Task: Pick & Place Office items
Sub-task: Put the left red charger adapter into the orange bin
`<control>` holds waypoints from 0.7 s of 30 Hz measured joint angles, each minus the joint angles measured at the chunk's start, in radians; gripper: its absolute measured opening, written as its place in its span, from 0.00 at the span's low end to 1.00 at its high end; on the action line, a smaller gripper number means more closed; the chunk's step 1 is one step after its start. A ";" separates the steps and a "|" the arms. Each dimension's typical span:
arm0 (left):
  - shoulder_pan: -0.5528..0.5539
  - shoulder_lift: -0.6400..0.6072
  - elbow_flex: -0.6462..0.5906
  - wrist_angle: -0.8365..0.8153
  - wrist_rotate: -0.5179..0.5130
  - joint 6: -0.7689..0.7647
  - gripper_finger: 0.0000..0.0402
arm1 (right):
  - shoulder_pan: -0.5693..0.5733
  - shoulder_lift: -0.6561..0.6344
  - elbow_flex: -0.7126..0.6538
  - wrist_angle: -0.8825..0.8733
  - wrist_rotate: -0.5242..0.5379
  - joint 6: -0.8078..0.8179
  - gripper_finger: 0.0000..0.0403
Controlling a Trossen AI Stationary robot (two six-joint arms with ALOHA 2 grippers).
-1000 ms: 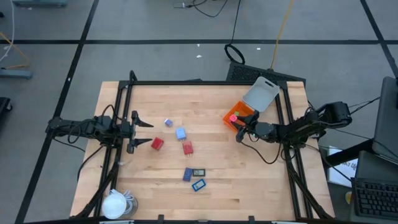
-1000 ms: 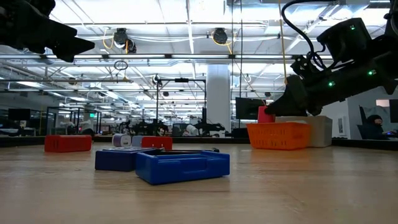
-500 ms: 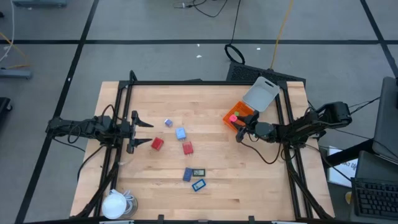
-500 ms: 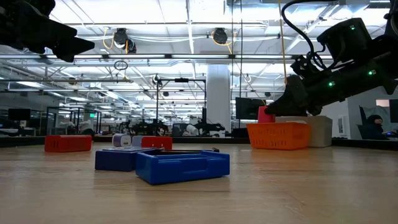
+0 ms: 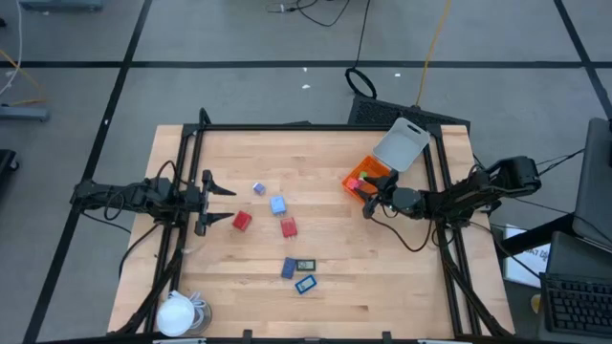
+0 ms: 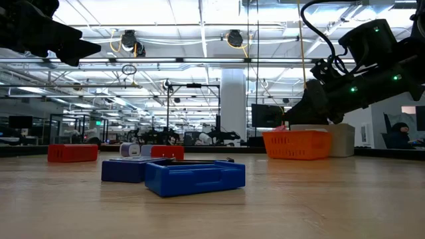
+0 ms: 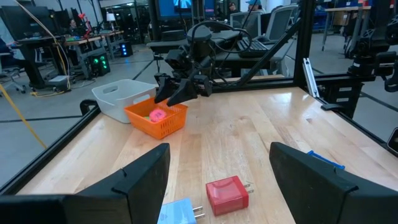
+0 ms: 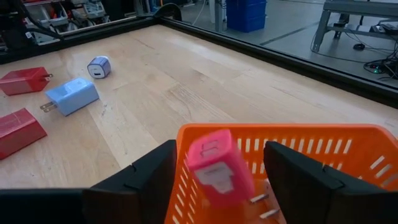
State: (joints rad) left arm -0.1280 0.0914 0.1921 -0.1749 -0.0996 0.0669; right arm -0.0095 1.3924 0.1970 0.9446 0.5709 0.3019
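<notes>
The right gripper (image 8: 214, 180) hangs over the orange basket (image 8: 348, 155), fingers spread, a pink plug (image 8: 219, 163) loose between them (blurred, unheld). Beyond lie red blocks (image 8: 23, 81) on smooth wood. The left gripper (image 5: 218, 202) waits, fingers apart, empty.

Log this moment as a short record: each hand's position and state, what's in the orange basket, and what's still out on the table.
right hand: over the orange basket, fingers open
pink charger: between the open fingers, dropping into the basket, blurred
left hand: at the table's left side, open, holding nothing
still on table: two red chargers, pale blue charger, small purple cube, three blue or dark flat pieces near the front
grey bin: standing behind the basket
white round lump: front left corner
</notes>
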 joint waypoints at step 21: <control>0.000 0.000 0.000 0.000 0.000 0.000 0.68 | 0.000 0.000 0.000 -0.006 0.000 0.000 0.56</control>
State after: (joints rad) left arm -0.1277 0.0914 0.1921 -0.1753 -0.0995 0.0669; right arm -0.0097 1.3926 0.1970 0.9384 0.5709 0.3019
